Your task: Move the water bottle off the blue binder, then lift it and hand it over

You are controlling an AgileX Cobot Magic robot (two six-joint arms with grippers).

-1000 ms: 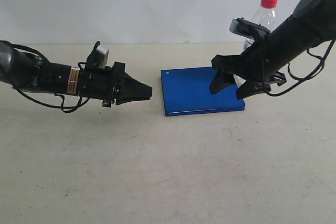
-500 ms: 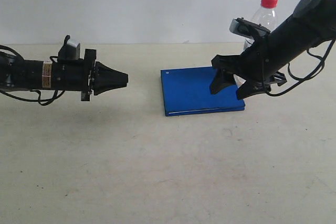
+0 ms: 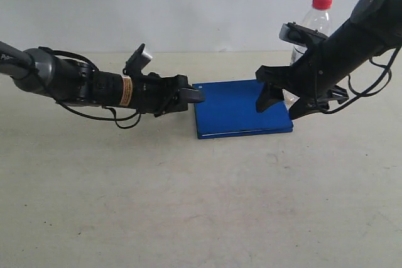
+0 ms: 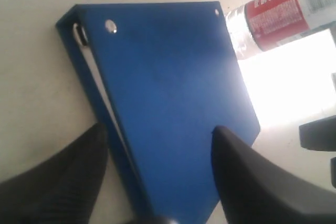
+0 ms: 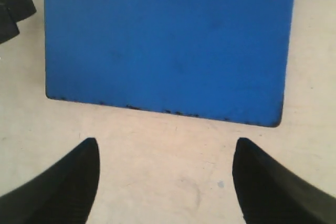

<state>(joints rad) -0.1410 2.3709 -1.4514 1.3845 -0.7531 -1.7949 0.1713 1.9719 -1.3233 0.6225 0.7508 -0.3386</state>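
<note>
ext: even diffuse light, soft shadows | L wrist: blown-out glare patch, black gripper fingers [image 4: 58,182] blurred | R wrist: even

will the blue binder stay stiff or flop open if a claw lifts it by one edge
Probably stiff: the blue binder lies flat with straight edges. But a gap and a metal ring show between its covers, so pinching one cover may let it swing open.
</note>
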